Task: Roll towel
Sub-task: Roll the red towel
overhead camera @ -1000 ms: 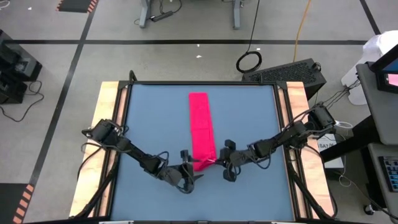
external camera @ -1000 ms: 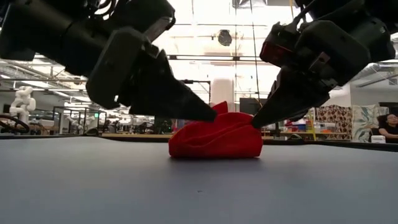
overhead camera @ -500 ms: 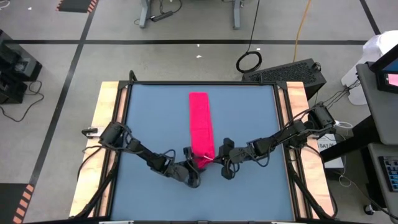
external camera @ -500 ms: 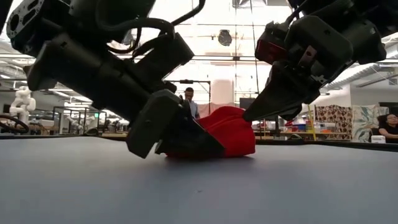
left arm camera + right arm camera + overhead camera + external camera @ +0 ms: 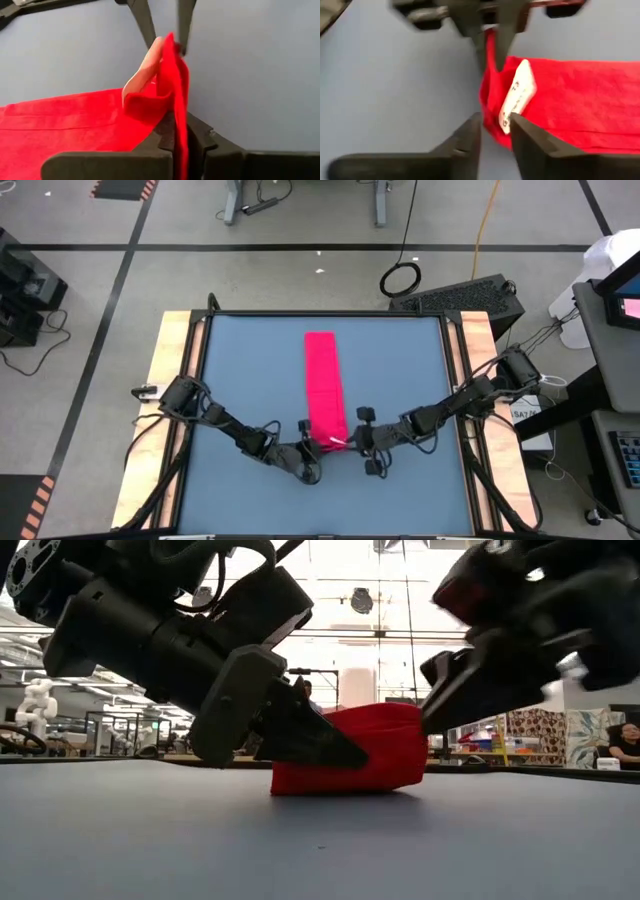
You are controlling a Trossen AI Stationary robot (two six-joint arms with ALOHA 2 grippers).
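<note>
The towel lies as a long strip mid-bench. The left pincer clamps its near end; the right pincer stands parted beside it. Rolling well likely needs even tension and a tight first turn.

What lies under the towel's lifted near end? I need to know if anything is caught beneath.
Only the blue table shows around the towel. The left end effector pinches its raised end; the cloth's folds hide whatever lies directly beneath.

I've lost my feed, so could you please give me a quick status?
Left gripper shut on towel near end. Right gripper open, fingers astride the end by the white tag. Nothing in the way.
</note>
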